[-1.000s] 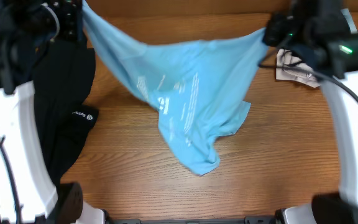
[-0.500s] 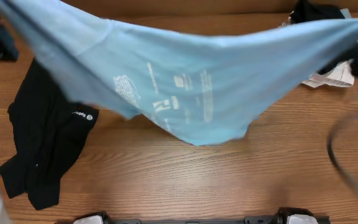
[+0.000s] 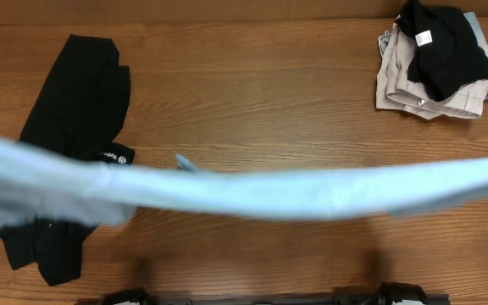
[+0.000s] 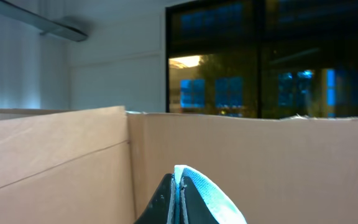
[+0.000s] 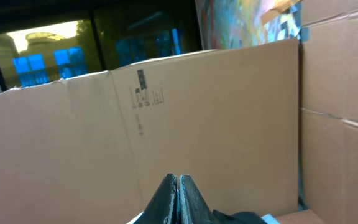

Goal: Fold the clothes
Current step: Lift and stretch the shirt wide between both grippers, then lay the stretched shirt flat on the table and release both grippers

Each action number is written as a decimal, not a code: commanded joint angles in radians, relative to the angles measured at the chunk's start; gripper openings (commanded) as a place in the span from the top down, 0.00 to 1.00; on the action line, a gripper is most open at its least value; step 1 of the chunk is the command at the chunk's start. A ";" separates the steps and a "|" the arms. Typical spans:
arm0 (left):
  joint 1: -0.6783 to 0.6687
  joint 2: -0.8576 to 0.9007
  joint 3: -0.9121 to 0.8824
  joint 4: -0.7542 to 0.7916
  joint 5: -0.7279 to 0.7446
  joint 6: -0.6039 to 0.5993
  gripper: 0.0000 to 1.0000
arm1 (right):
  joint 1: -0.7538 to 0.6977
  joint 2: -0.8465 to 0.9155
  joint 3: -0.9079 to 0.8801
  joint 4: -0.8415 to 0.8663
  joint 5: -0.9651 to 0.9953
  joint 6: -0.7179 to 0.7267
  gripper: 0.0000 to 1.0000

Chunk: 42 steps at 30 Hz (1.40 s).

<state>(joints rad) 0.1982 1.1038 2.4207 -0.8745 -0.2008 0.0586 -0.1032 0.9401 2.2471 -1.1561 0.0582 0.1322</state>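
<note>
Light blue T-shirt (image 3: 252, 191) stretched taut; left gripper (image 4: 180, 182) pinching it, right gripper (image 5: 177, 180) seemingly too.

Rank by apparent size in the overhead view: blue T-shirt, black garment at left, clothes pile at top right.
1. blue T-shirt: spans the frame, but it is held up nearer the camera and blurred, so its rank is unsure.
2. black garment.
3. clothes pile: clearly smallest.
</note>
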 commanded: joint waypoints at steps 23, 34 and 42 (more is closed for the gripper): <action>0.004 0.693 -0.010 0.042 0.068 0.069 0.96 | -0.005 0.767 -0.182 0.140 -0.057 -0.031 0.96; -0.018 1.029 -0.010 0.151 0.176 0.069 0.96 | -0.003 1.097 -0.182 0.362 -0.152 -0.032 0.96; -0.017 1.060 -0.010 -0.003 0.157 0.063 0.96 | -0.004 1.114 -0.182 0.259 -0.173 -0.032 0.96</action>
<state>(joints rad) 0.1822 2.1960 2.3959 -0.8524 -0.0406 0.1120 -0.1032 2.0827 2.0579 -0.8722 -0.1081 0.1040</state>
